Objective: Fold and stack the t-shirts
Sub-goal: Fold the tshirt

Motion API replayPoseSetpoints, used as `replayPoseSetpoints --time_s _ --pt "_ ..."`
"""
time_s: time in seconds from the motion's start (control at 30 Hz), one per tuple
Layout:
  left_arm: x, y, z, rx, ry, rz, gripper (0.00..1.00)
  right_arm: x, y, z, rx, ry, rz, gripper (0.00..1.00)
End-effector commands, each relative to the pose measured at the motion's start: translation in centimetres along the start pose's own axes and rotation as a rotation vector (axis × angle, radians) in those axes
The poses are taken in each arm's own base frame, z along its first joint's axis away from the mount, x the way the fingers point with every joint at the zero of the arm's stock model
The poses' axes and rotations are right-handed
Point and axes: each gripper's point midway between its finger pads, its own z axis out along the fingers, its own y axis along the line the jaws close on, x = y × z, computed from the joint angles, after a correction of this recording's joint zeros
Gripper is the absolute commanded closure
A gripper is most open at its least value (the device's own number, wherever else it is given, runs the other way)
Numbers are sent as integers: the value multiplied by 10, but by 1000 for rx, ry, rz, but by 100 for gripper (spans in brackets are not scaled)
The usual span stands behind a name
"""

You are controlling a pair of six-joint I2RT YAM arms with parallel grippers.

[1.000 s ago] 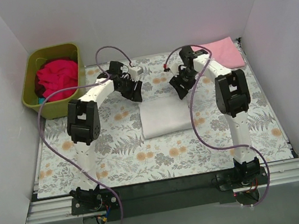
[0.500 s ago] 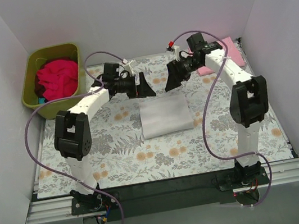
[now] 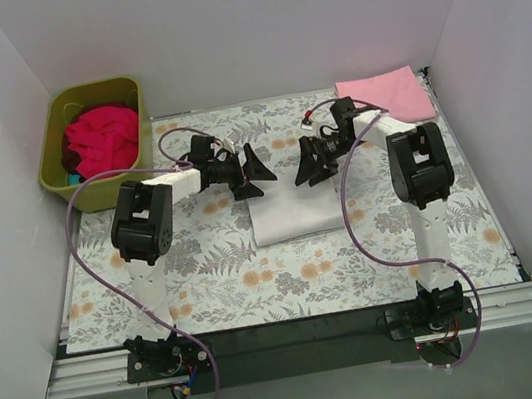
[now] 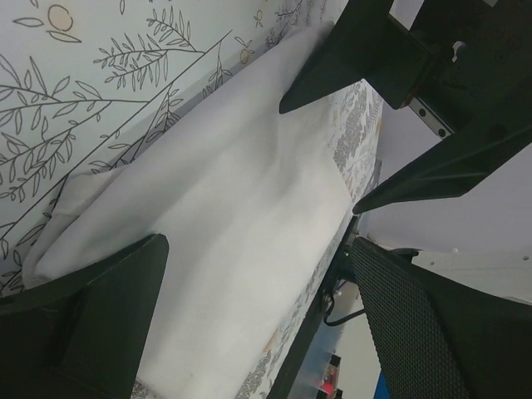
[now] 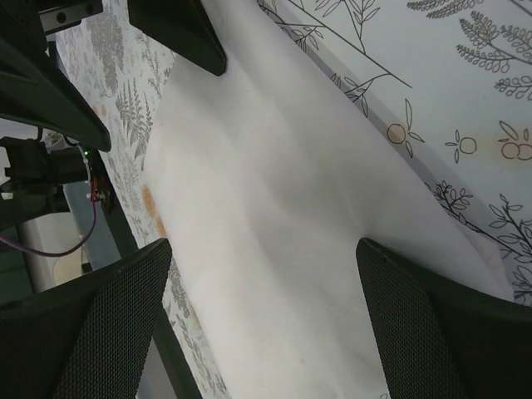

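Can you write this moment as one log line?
left pincer: open, over white t-shirt | right pincer: open, over white t-shirt | white t-shirt: folded, mid-table | pink t-shirt: folded, far right | red t-shirts: in tub

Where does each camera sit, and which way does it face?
Top external: above and behind the bases, looking down on both whole arms and the white t-shirt.
Left wrist: on the left arm, along the open left gripper at that shirt.
Right wrist: mirrored, through the open right gripper.
Shared: the white t-shirt, in all three.
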Motion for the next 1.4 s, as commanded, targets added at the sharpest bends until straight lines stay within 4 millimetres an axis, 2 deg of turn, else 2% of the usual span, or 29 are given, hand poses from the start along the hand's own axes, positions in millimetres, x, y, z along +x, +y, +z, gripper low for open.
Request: replayPoseSetpoints --time_s 0.0,0.03,0.07,0.1,0.17,0.2,0.27,0.3,0.37,0.47,0.53,0.67,0.73,0.83,0.87,0.93,1.03,1.13,1.2,1.23,1.33,1.37 --pt "-7 -49 -26 71 -39 60 7 -25 34 -35 26 -99 -108 2" --pt "-3 -65 -34 101 -35 76 7 -27 46 -41 16 -114 -126 2" --pt "3 -72 -38 112 -32 78 7 -28 61 -47 -9 -129 -140 2" --pt "6 -92 -49 135 -45 84 7 -25 78 -56 -29 -144 -152 2" --pt "23 -99 -54 165 -22 52 6 -17 105 -59 -140 -149 -95 2" --pt "28 -114 -60 190 -29 39 6 -3 111 -56 -177 -134 -54 2" --pt "37 -124 -60 230 -36 29 6 7 123 -54 -238 -115 48 2" --pt "47 -117 -58 230 -26 -8 6 15 121 -49 -251 -105 88 2" --pt "55 -122 -52 246 -28 -40 5 26 122 -44 -286 -75 182 2" --pt "65 -103 -39 223 -20 -103 5 42 107 -33 -268 -66 237 2" --pt "71 -84 -31 190 -7 -147 5 56 88 -23 -239 -46 282 2" --pt "83 -28 -10 85 6 -249 4 73 49 -9 -170 -29 317 2" --pt "89 -12 -6 61 15 -275 4 79 29 -4 -143 -24 332 2" --pt "94 -6 -7 50 31 -271 4 84 24 -5 -135 -24 326 2" --pt "94 -8 -9 56 33 -239 4 83 27 -7 -144 -27 324 2" --pt "93 -29 -19 89 39 -190 3 74 47 -18 -175 -51 274 2" --pt "94 -75 -40 176 36 -84 3 59 85 -41 -209 -103 187 2" --pt "110 -109 -50 225 51 -17 3 61 114 -54 -230 -129 130 2" --pt "124 -117 -46 228 73 -5 3 66 127 -54 -251 -134 131 2" --pt "127 -120 -44 229 70 3 3 74 128 -50 -262 -118 164 2" --pt "135 -115 -33 229 80 -29 3 87 128 -37 -276 -86 212 2" --pt "136 -106 -27 216 87 -54 3 89 125 -33 -274 -79 222 2"
